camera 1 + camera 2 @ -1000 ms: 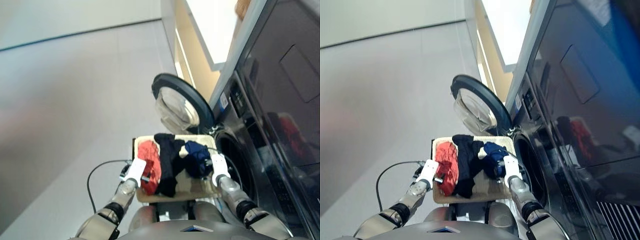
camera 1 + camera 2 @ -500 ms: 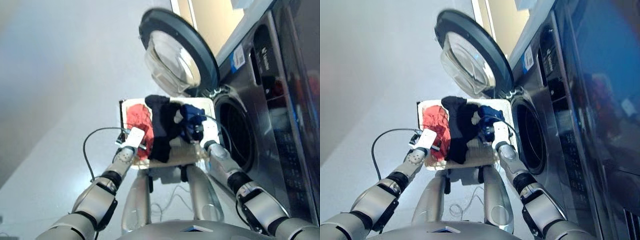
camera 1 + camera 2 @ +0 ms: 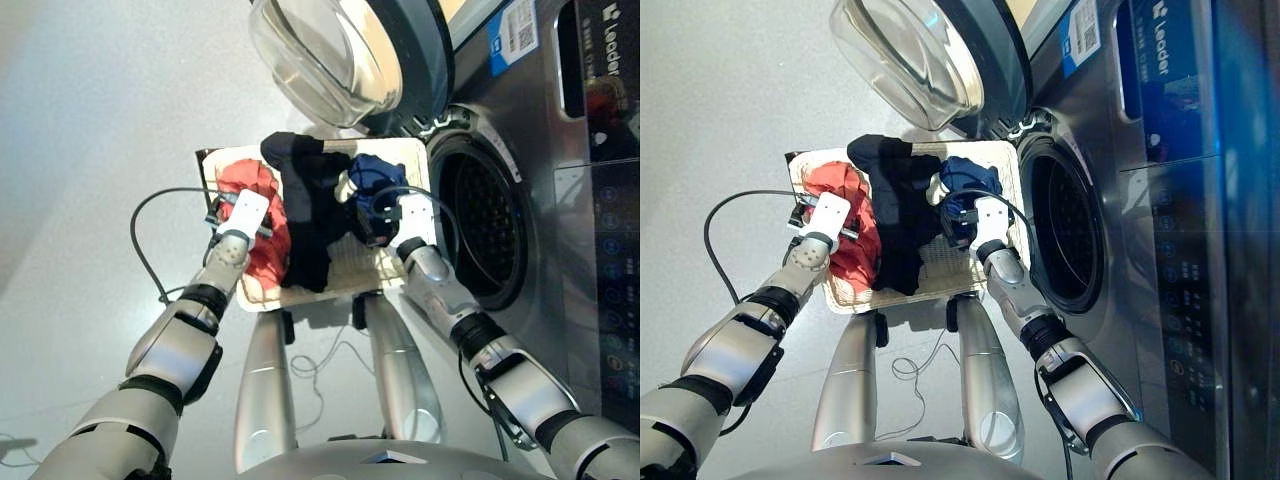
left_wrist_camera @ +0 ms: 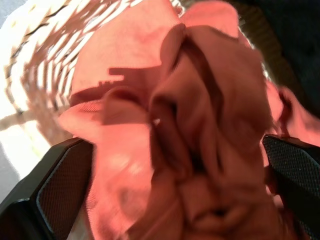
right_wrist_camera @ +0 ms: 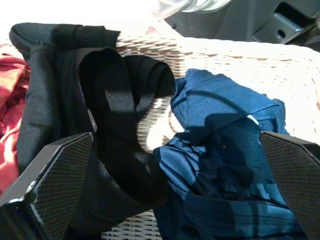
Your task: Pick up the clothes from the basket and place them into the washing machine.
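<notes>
Left end effector (image 4: 165, 165) spread wide over coral-red garment (image 4: 175, 115); right end effector (image 5: 165, 190) wide above navy garment (image 5: 225, 150).

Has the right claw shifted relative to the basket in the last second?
No. The right claw remains over the navy garment in the basket; only the camera tilted.

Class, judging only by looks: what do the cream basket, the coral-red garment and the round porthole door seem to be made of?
Cream basket: woven wicker or a look-alike, shown by interlaced strands with gaps; matte. Coral-red garment: soft matte fabric, shown by deep crumpled folds; the fibre cannot be told. Round porthole door: clear glossy glass or plastic bowl with bright reflections, set in a dark smooth rim, probably plastic.
</notes>
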Robot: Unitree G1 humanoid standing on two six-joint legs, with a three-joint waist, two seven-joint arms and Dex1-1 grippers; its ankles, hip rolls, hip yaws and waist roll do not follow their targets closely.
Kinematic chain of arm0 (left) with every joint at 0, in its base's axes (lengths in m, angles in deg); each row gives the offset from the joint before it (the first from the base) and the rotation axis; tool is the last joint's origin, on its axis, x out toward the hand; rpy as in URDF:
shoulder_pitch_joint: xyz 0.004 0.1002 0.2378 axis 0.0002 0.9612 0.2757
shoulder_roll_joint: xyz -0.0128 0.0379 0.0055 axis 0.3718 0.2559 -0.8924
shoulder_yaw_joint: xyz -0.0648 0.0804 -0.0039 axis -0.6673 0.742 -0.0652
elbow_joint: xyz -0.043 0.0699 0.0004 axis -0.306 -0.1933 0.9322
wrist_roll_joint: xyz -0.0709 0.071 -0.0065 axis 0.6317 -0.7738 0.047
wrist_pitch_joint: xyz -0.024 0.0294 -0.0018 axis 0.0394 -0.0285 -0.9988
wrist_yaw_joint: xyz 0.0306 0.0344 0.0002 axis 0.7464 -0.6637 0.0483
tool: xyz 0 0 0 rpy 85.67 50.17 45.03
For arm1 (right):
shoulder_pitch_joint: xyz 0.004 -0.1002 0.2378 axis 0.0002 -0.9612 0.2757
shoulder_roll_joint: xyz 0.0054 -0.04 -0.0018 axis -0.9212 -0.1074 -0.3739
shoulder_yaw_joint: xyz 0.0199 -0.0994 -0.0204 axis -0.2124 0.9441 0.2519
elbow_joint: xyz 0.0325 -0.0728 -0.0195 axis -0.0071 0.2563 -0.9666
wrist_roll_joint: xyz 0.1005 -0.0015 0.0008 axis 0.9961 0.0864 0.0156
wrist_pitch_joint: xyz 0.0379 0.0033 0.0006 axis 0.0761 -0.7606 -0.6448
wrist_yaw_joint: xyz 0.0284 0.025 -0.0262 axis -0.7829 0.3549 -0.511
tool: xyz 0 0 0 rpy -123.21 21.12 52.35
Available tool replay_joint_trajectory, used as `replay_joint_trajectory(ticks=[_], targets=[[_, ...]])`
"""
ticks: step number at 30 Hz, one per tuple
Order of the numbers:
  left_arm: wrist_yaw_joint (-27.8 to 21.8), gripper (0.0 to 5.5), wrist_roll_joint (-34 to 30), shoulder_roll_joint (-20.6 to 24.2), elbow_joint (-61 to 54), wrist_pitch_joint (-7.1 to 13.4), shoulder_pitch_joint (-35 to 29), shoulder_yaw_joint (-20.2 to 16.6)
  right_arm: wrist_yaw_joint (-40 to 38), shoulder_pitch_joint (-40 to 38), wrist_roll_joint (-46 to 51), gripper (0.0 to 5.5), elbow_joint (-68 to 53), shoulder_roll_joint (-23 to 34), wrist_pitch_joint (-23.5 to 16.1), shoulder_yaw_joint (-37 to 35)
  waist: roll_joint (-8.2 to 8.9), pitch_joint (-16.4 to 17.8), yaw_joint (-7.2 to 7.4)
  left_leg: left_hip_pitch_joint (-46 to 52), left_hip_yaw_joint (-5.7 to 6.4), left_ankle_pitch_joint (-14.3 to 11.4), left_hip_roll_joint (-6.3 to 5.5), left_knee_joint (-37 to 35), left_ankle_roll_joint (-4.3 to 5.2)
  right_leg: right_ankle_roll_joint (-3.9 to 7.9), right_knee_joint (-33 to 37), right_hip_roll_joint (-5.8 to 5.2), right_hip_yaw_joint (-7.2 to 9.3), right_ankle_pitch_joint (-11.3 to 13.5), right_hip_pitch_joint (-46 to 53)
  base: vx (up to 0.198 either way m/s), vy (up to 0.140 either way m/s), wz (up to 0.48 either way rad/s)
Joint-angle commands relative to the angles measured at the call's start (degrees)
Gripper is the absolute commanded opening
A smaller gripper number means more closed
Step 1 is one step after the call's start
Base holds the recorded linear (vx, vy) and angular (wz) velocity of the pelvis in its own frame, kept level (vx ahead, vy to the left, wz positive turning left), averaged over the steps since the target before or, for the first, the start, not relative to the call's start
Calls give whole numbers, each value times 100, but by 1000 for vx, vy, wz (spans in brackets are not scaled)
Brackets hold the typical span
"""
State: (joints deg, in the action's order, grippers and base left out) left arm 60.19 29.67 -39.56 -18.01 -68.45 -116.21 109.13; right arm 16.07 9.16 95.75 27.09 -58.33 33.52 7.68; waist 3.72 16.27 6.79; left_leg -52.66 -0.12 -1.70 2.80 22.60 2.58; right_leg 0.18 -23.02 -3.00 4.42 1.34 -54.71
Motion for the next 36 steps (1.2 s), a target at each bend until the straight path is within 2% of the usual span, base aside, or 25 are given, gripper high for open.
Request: replay_joint_trajectory(ticks=[1,3,4,5,11,17,19,20,23,25,26,29,33,36], targets=[[32,550,265,304,195,34,12,-300,128,-67,209,550,-556,-162,-477,62,-39,-182,153,-46,158,-770,-174,687,-249,651,68,-75,-71,-394,192,0,0,0],[6,304,280,279,209,27,20,-320,153,-82,202,550,-564,-167,-479,66,-48,-208,156,-71,157,-781,-179,698,-253,644,44,-63,-86,-404,155,0,0,0],[-48,125,297,267,272,17,19,-328,203,-126,201,550,-580,-179,-474,52,-53,-242,173,-130,150,-798,-192,731,-262,638,18,-60,-101,-407,104,0,0,0],[-48,0,297,266,273,17,19,-328,203,-127,200,550,-581,-179,-474,52,-53,-245,173,-133,150,-799,-191,733,-263,638,17,-60,-101,-407,101,0,0,0],[-108,0,299,99,253,38,198,-352,251,-283,-10,550,-468,-188,-444,8,-120,-390,171,57,149,-772,-211,542,-249,643,135,-97,-121,-373,226,0,0,0],[-200,0,629,8,-218,238,539,-362,153,-321,-604,550,-71,-104,-341,95,-178,-407,51,819,87,-642,-213,45,-190,652,501,-150,-135,-239,876,0,0,0],[-305,0,835,-25,-547,337,744,-348,216,-372,-758,550,31,-19,-275,169,-204,-386,2,1127,80,-584,-226,-153,-170,655,655,-166,-122,-194,1154,-41,-53,-58],[-362,0,961,-28,-758,388,860,-363,216,-370,-949,550,71,49,-227,221,-186,-379,5,1213,41,-369,-270,-294,-173,633,800,-225,-112,-18,1257,-77,-60,-62],[-458,0,1266,-24,-1412,486,1227,-403,221,-492,-1290,550,-18,184,-195,299,-212,-344,-52,1599,42,-289,-268,-536,-145,645,988,-251,-84,23,1637,-22,-20,-2],[-641,0,1682,-30,-2296,590,1774,-479,288,-746,-1618,550,-147,378,-148,361,-253,-297,-119,2070,30,-210,-293,-776,-125,648,1201,-262,-70,64,2109,0,0,0],[-641,0,1682,-30,-2297,589,1775,-479,288,-747,-1619,550,-148,378,-148,361,-252,-292,-119,2078,30,-209,-293,-780,-125,648,1203,-262,-70,64,2116,0,0,0],[-888,0,2103,-90,-3087,632,2294,-530,392,-962,-2109,550,-331,575,-117,505,-291,-309,-175,2543,20,-132,-301,-1057,-112,664,1468,-273,-47,94,2619,0,0,0],[-1305,0,2691,-184,-4093,549,2973,-540,576,-1227,-2799,550,-799,847,-137,748,-372,-436,-220,3259,-25,-46,-315,-1479,-98,678,1835,-269,-26,116,3332,35,-11,-13],[-1393,0,2787,-212,-4352,501,3138,-464,663,-1251,-3034,550,-953,918,-156,916,-401,-524,-222,3472,-43,3,-331,-1632,-100,685,1978,-260,-24,137,3527,46,-12,-2]])
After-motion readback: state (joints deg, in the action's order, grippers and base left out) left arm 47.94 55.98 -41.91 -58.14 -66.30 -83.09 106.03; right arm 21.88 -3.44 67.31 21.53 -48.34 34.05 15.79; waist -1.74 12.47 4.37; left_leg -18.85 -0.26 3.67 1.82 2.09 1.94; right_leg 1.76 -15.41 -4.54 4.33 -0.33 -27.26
